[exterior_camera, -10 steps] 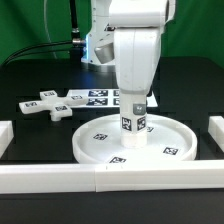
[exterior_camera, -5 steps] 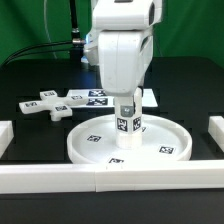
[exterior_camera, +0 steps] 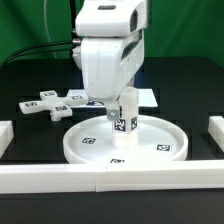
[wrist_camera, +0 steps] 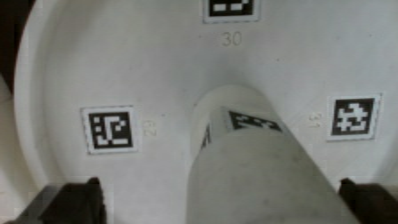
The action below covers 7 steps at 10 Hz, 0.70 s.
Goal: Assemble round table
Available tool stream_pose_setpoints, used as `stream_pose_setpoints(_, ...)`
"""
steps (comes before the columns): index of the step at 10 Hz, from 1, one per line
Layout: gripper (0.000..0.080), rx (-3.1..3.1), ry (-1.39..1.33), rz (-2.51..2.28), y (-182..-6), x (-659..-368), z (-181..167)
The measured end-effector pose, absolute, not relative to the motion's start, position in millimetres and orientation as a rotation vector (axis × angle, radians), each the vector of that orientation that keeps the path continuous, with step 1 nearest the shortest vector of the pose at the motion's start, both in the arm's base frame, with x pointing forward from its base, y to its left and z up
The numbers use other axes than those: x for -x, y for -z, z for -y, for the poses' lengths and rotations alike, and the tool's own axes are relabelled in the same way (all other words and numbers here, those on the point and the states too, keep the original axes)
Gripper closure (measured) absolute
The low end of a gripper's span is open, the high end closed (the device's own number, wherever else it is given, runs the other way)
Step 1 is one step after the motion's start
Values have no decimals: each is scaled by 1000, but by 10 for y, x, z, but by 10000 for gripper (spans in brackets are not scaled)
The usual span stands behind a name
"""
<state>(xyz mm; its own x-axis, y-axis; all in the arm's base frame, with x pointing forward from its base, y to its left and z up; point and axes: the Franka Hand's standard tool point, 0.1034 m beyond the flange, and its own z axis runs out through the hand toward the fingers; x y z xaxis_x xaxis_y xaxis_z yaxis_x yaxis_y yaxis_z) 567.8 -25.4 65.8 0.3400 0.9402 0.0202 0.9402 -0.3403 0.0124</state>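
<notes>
The large round rimmed disc [exterior_camera: 95, 145] lies on the black table with its tags up; it also fills the wrist view [wrist_camera: 107, 60]. The short thick cylinder leg [exterior_camera: 124, 125] stands upright at the disc's centre, and the wrist view shows it from above [wrist_camera: 267, 165]. My gripper [exterior_camera: 125, 97] is straight over the leg, with the fingers straddling its top. In the wrist view, the gripper [wrist_camera: 217, 205] is open. A clear gap shows on one side of the leg and a thin one on the other. The cross-shaped foot piece [exterior_camera: 48, 104] lies on the table at the exterior view's left.
The marker board [exterior_camera: 150, 97] lies flat behind the disc. White border rails run along the front [exterior_camera: 110, 178], the exterior view's left [exterior_camera: 5, 132] and right [exterior_camera: 215, 130]. The disc's front rim is close to the front rail.
The arm has shifted toward the exterior view's left and turned. The leg and the disc under it have slid the same way.
</notes>
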Motion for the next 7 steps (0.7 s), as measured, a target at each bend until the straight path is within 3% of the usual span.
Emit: stream_pose_setpoints(7, 177, 2559, 33, 1808, -604, -5658, 158)
